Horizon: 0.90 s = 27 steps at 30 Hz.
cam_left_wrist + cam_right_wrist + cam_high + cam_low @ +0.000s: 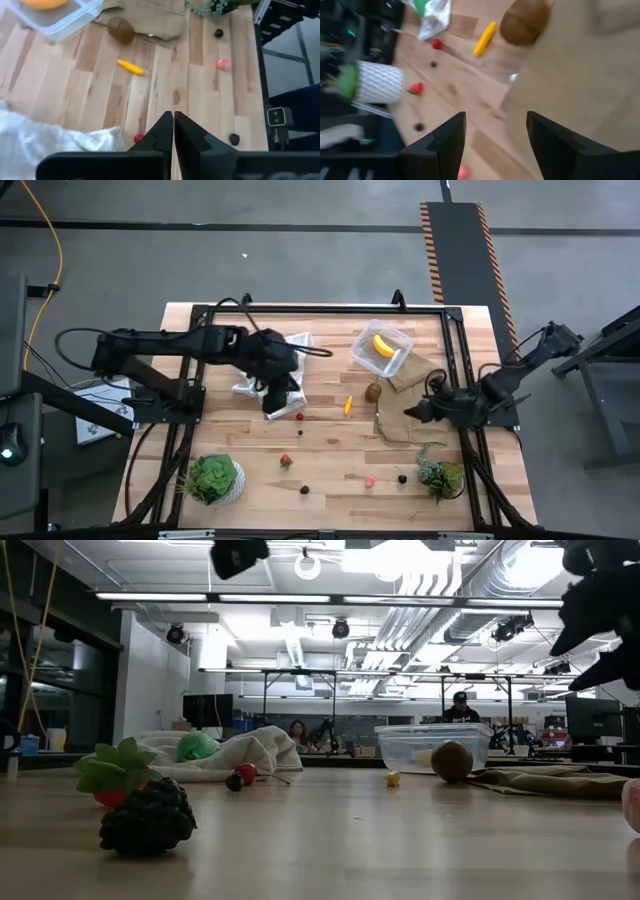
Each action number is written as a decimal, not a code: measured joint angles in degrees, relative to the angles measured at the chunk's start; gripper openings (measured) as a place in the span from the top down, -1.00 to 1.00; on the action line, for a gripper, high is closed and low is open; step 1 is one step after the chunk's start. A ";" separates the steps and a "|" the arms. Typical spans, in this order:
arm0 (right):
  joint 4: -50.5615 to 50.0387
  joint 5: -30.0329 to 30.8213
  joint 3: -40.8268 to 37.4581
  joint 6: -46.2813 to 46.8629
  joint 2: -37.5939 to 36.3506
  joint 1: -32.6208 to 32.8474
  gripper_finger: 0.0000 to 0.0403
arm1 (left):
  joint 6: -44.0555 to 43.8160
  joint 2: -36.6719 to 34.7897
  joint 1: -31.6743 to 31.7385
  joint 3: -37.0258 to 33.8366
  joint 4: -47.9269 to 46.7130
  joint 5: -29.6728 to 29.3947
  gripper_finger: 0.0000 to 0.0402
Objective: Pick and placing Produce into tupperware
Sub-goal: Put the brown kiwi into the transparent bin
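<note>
Produce lay scattered w/ respect to the tupperware (381, 347), which sat near the table's far edge toward the right arm's side. One yellow banana (383, 345) was already inside it. Brown kiwi ball (373, 392) rested just beside the tupperware's near side, touching the edge of the flat brown cloth (400, 420). Small orange-yellow piece (347, 405) lay a bit farther from the tupperware, on bare wood. Red berry (300, 416) was farther off again, just beside the white cloth (262, 385); a green oval (196, 746) sat on that cloth in the low view. More small red and dark bits, incl. a strawberry (285, 461), lay well apart from the tupperware, near the two potted plants (212, 478).

Left gripper (278, 402) hung over the white cloth's edge, on the side away from the tupperware, fingers (165, 132) pressed together w/ nothing visible between them. Looks like an empty close; red berry showed just beside the fingertips in the left wrist view. Right gripper (495, 132) hovered over the brown cloth, near the tupperware, jaws apart & empty.

Judgement: step in hand = right gripper going for the brown kiwi. To do it well, probably centre the right gripper's open jaws over the kiwi, come down clear of the fabric so no cloth gets pinched, close gently as it could roll.
</note>
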 joint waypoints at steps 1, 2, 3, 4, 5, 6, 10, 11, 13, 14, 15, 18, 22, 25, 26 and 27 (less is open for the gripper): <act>3.06 0.05 -1.01 1.76 0.45 -0.02 0.01 | -0.85 -1.05 -0.14 -0.90 0.42 -1.15 0.98; 5.05 0.07 -1.66 3.54 0.87 -0.03 0.01 | -1.82 -2.19 -0.16 -1.89 0.56 -2.02 0.97; 6.55 0.23 -1.92 5.29 1.53 -0.04 0.01 | -2.76 -3.41 -0.06 -3.01 0.46 -2.73 0.96; 8.00 0.32 -1.83 6.96 2.28 -0.09 0.01 | -3.65 -4.60 -0.05 -4.17 0.68 -3.56 0.94; 8.62 0.34 -1.41 9.09 2.88 -0.17 0.01 | -4.35 -5.69 -0.04 -5.25 1.06 -4.22 0.93; 8.78 0.41 -0.78 11.25 3.42 -0.37 0.01 | -5.07 -6.89 -0.05 -6.51 1.44 -5.02 0.93; 8.06 0.85 4.54 14.61 7.57 -2.29 0.02 | -5.54 -11.85 -0.05 -12.45 2.13 -7.24 0.92; 6.72 0.83 6.62 14.86 9.16 -3.06 0.02 | -5.43 -13.30 -0.05 -14.35 2.47 -7.37 0.92; 1.32 0.38 11.70 17.06 12.96 -4.96 0.04 | -4.58 -16.12 -0.05 -18.18 4.44 -7.22 0.92; -2.77 -0.64 14.50 18.39 15.12 -5.90 0.06 | -4.21 -17.72 -0.05 -20.28 5.84 -6.55 0.92; -6.76 -1.98 17.60 19.69 17.70 -7.02 0.07 | -4.11 -19.38 -0.03 -22.31 6.55 -5.36 0.92; -18.89 -8.11 26.94 22.04 25.10 -10.56 0.10 | -4.63 -24.04 -0.05 -27.20 10.44 -1.90 0.92; -27.09 -12.25 36.58 25.08 34.04 -14.31 0.11 | -4.55 -29.47 -0.06 -30.32 14.96 -1.41 0.92; -26.88 -12.41 41.03 26.21 39.30 -16.82 0.11 | -2.62 -31.89 -0.03 -30.50 16.25 -3.21 0.92; -27.25 -12.52 42.05 26.49 40.83 -17.65 0.11 | -2.48 -32.42 -0.03 -30.49 16.83 -3.86 0.92; -27.42 -12.56 43.06 26.84 42.50 -18.60 0.11 | -2.48 -32.81 -0.03 -30.49 16.79 -4.22 0.92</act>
